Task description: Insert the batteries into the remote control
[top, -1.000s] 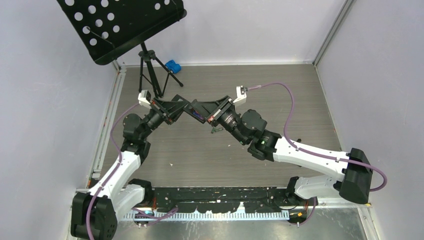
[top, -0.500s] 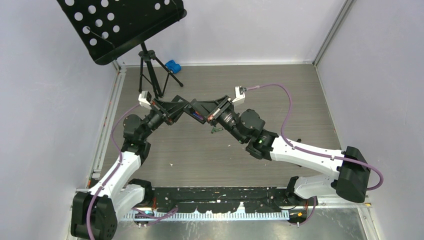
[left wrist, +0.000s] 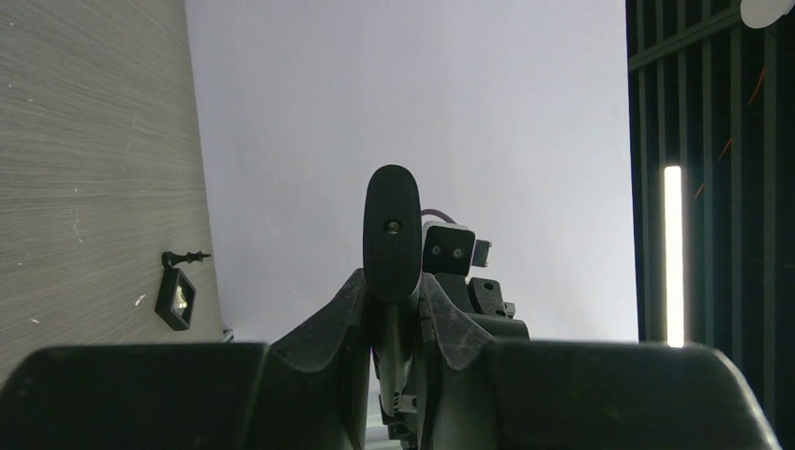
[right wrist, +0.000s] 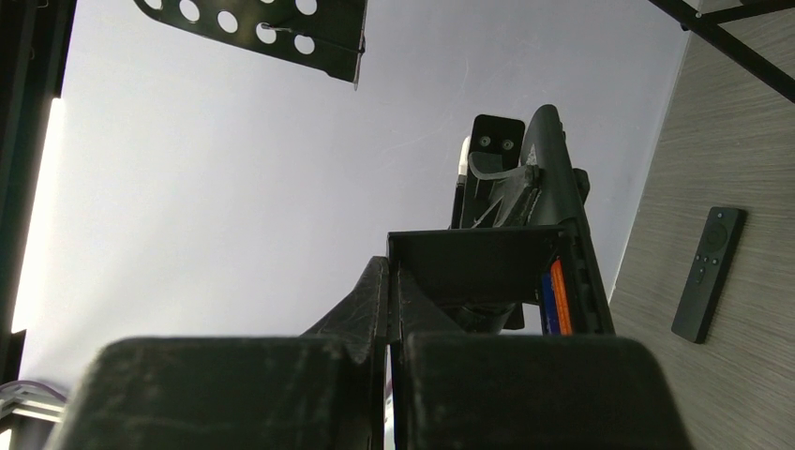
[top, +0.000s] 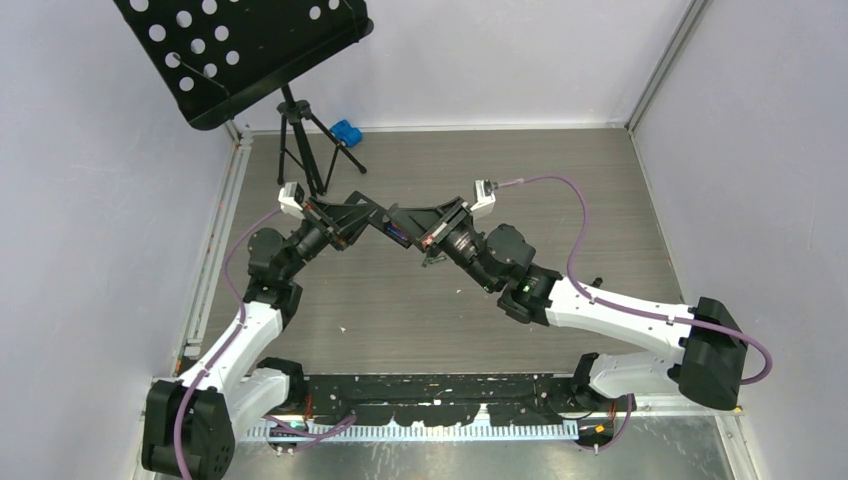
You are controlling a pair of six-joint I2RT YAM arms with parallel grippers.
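Note:
A black remote control (top: 383, 226) hangs in the air above the middle of the table, with my left gripper (top: 358, 217) shut on it. In the left wrist view it shows end-on as a rounded black tip (left wrist: 392, 225) rising between the fingers of the left gripper (left wrist: 394, 291). Its open battery compartment (right wrist: 473, 267) faces the right wrist camera. Along the compartment's right side lie batteries, an orange one (right wrist: 560, 295) next to a blue one. My right gripper (right wrist: 389, 272) is shut, its tips against the compartment's near end (top: 403, 220). I cannot see anything between them.
A second black remote (right wrist: 710, 272) lies flat on the wooden table. A small black square object (left wrist: 176, 298) sits by the wall. A perforated music stand (top: 245, 50) on a tripod and a blue object (top: 345, 130) stand at the back left.
The right arm has shifted slightly, its wrist edging right and down, while its gripper stays at the remote. The left arm has not moved.

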